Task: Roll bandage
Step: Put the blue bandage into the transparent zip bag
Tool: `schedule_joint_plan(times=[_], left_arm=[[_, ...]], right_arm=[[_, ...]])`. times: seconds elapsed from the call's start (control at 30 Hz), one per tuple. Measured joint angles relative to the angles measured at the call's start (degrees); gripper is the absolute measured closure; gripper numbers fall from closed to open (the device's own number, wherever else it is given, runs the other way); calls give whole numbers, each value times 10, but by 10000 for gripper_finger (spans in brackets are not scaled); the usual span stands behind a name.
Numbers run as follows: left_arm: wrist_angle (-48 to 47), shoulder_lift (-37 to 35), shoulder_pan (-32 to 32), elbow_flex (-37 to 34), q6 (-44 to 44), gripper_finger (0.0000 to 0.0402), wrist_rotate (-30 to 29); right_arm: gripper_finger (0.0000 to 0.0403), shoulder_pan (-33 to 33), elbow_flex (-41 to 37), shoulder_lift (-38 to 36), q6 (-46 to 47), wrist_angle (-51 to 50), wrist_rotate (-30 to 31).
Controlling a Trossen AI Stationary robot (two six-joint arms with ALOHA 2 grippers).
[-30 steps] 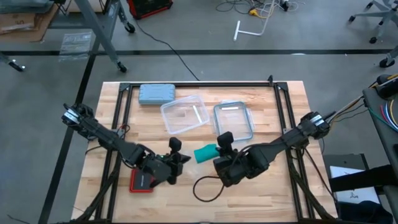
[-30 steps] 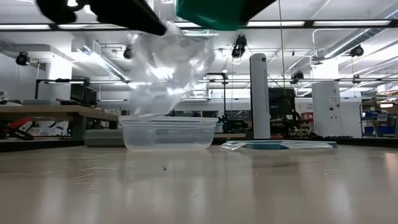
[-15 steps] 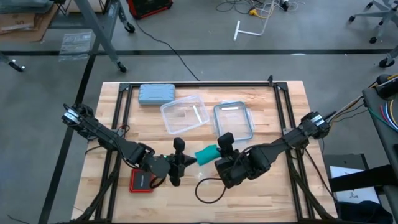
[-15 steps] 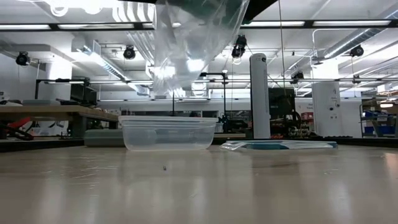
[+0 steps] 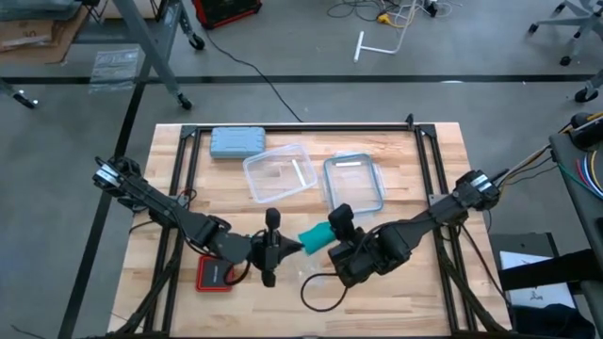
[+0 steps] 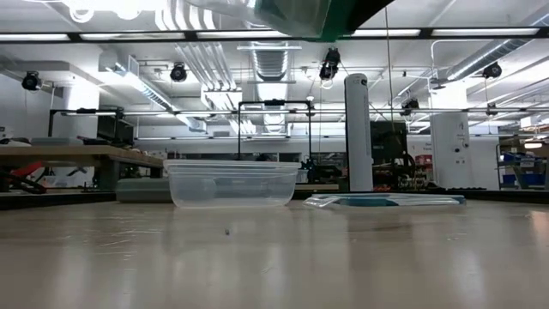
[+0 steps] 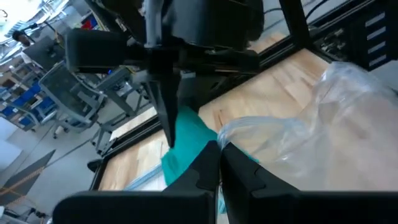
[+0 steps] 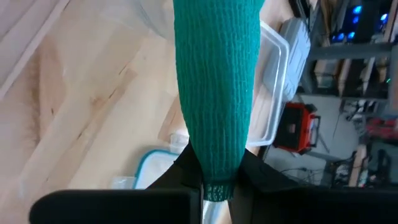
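Note:
The teal-green bandage is a short flat band held above the table's near middle, and its lower edge shows at the top of the low view. My right gripper is shut on it. My left gripper sits just left of the bandage. It is shut on a clear plastic wrapper that billows beside the bandage. My left gripper pinches an edge of the clear wrapper between its two fingertips, coming level from the table's left. The wrapper hangs loose and crumpled beyond the fingers. My right gripper pinches one end of the bandage between its two fingers. The band stretches straight out past the fingers, clear of the table.
A grey-blue case lies at the far left. A clear tub and its teal-rimmed lid sit at the far middle. A red-and-black pad and a black cable loop lie near the front.
My left gripper has moved toward the table's right, closer to the bandage, and turned about its wrist. The clear wrapper, which hung down in front of the tub in the low view, has been drawn up almost out of that view. My right gripper shifted slightly right.

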Motion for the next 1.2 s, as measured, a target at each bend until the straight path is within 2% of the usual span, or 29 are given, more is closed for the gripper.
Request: schedule_joint_plan(times=[0.13, 0.3, 0.47, 0.67, 0.77, 1.0, 1.07, 1.17, 1.2], left_arm=[[-16, 0, 4, 0, -5, 402, -29], [-26, 0, 16, 0, -15, 402, -30], [-25, 4, 18, 0, 14, 402, -25], [-24, 5, 19, -1, 37, 402, -34], [-8, 5, 19, -1, 71, 402, -37], [8, 5, 21, -2, 90, 402, 38], [6, 5, 21, -2, 85, 402, 41], [4, 5, 21, -2, 69, 402, 28], [4, 5, 22, -2, 67, 402, 19]], right_arm=[[374, 20, 0, 0, -53, 18, 17], [374, 32, 2, 0, -119, 69, 22], [374, 24, 3, 0, -146, 97, 29], [374, 15, 9, 0, -168, 144, -36], [374, 12, 10, 0, -183, 155, -3], [374, -8, 10, 0, -128, 124, -7], [374, -16, 10, 0, -92, 113, -34], [374, -23, 10, -1, -64, 127, -118], [374, -22, 10, -1, -63, 139, -126]])
